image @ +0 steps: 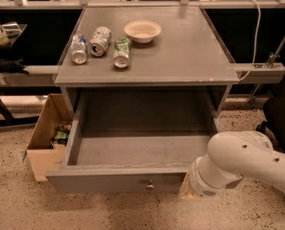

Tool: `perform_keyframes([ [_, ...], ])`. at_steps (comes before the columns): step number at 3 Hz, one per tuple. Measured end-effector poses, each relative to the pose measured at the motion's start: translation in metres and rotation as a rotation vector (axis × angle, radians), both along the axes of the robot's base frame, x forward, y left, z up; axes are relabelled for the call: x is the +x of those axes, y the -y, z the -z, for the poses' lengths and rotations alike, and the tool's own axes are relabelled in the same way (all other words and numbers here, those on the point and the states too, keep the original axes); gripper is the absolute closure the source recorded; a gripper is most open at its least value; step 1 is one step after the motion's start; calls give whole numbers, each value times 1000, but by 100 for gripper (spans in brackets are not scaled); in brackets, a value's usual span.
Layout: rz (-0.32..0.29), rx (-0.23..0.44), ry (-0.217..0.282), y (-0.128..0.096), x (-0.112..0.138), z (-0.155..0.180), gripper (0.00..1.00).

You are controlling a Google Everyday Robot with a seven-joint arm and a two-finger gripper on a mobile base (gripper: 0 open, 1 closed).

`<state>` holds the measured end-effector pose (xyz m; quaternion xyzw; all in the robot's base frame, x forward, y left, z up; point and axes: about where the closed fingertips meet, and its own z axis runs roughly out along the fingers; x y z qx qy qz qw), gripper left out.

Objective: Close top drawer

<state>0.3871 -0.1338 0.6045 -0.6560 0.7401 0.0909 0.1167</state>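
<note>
Bending low, arm at open top drawer right front, tool there, state unclear.

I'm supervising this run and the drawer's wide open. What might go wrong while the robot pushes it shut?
The arm sits by the right end of the top drawer, far from its central knob; an off-centre push may skew and jam it. The gripper is visible at the drawer front's right corner. A jolt might roll the cans lying on the tabletop.

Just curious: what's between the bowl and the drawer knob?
Bare tabletop, then the empty top drawer, in camera view; the gripper is by its front's right end.
</note>
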Motion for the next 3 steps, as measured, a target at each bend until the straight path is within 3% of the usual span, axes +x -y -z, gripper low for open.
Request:
perform_keyframes([
  [1, 0, 0, 0, 0, 0, 0, 51],
  [3, 0, 0, 0, 0, 0, 0, 4],
])
